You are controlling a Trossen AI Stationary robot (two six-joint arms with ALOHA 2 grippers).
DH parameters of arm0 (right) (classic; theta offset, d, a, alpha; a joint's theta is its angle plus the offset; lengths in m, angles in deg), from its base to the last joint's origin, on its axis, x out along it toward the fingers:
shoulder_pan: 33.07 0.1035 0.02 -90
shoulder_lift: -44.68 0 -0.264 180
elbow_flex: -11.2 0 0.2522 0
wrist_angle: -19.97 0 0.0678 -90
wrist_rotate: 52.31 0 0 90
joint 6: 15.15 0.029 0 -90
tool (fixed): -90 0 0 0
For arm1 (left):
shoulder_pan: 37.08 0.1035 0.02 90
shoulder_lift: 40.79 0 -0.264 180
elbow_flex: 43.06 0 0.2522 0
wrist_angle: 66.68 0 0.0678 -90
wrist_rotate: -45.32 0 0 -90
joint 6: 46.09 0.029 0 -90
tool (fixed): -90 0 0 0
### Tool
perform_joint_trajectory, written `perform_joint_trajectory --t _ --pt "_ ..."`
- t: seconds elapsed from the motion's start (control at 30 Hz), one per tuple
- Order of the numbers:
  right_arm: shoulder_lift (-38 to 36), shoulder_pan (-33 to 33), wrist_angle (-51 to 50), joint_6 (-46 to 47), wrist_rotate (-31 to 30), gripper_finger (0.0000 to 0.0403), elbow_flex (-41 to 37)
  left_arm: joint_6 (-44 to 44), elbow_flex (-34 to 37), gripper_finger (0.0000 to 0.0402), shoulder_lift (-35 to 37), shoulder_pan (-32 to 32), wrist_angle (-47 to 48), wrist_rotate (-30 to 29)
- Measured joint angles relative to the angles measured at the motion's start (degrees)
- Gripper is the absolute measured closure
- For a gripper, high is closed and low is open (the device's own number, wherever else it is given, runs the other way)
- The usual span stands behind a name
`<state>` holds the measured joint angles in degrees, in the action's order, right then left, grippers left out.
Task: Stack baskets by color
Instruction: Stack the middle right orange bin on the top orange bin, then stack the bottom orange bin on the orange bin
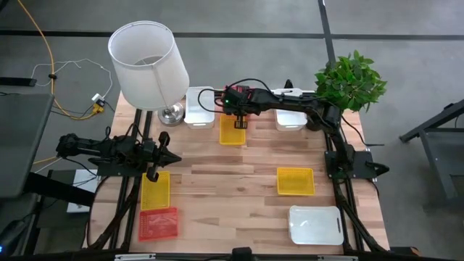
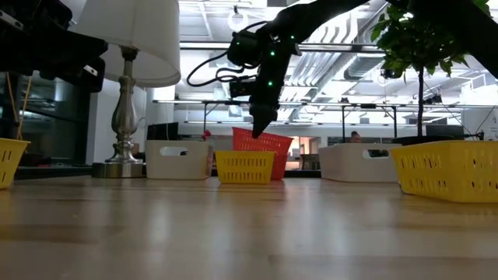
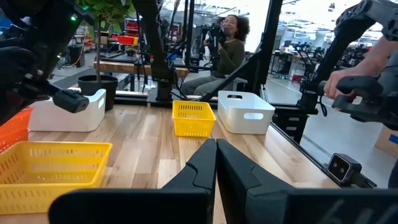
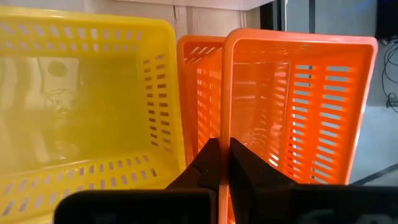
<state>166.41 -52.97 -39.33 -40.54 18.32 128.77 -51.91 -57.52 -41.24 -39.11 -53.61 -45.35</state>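
Right end effector (image 1: 240, 120) is clenched on the rim of a red basket (image 2: 264, 145), holding it tilted at the far middle of the counter (image 1: 239, 196), just behind a yellow basket (image 1: 233, 133); in its wrist view a second red basket (image 4: 198, 93) sits nested against the held one. Its arm reaches in from the right edge across the far side. Left end effector (image 1: 171, 158) is clenched on nothing, its arm stretched level above the near left, over another yellow basket (image 1: 155, 190). No writing can be read anywhere.

Nearest on the wooden counter lie a flat red basket (image 1: 158, 223) at left and a white basket (image 1: 316, 225) at right. A third yellow basket (image 1: 296, 181) sits mid-right. At the far edge stand two white baskets (image 1: 199, 109) (image 1: 291, 119), a lamp (image 1: 148, 65) and a plant (image 1: 351, 80). Beyond, a seated person (image 3: 227, 53) shows in a workshop room.
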Motion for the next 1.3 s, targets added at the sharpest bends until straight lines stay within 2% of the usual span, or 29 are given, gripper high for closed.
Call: perform_joint_trajectory --t 0.2,0.43,0.57,0.67,0.8,0.9,1.03,1.3 --pt "0.0 0.0 0.2 0.0 0.0 0.0371 0.0 0.0 0.0 0.0401 0.0 0.0 0.0 0.0" --pt "0.0 -0.1 2.6 -0.2 -0.4 0.0276 0.0 0.0 0.0 0.0401 0.0 0.0 0.0 0.0" --pt "-0.1 -0.1 -0.2 -0.1 -0.4 0.0228 2.2 0.0 0.0 0.0401 0.0 0.0 0.0 0.0" --pt "-0.8 -0.6 -5.8 1.9 3.5 0.0213 3.6 0.0 0.0 0.0401 0.0 0.0 0.0 0.0" --pt "-3.8 -2.5 -10.6 7.9 15.6 0.0211 2.5 0.0 0.0 0.0401 0.0 0.0 0.0 0.0" --pt "-8.3 -3.6 -9.7 11.2 19.2 0.0210 -3.4 0.0 0.0 0.0401 0.0 0.0 0.0 0.0" --pt "-18.2 -3.1 -2.7 16.9 21.4 0.0210 -16.4 0.0 0.0 0.0401 0.0 0.0 0.0 0.0" --pt "-42.3 5.9 27.9 41.3 23.9 0.0210 -44.2 0.0 0.0 0.0401 0.0 0.0 0.0 0.0"
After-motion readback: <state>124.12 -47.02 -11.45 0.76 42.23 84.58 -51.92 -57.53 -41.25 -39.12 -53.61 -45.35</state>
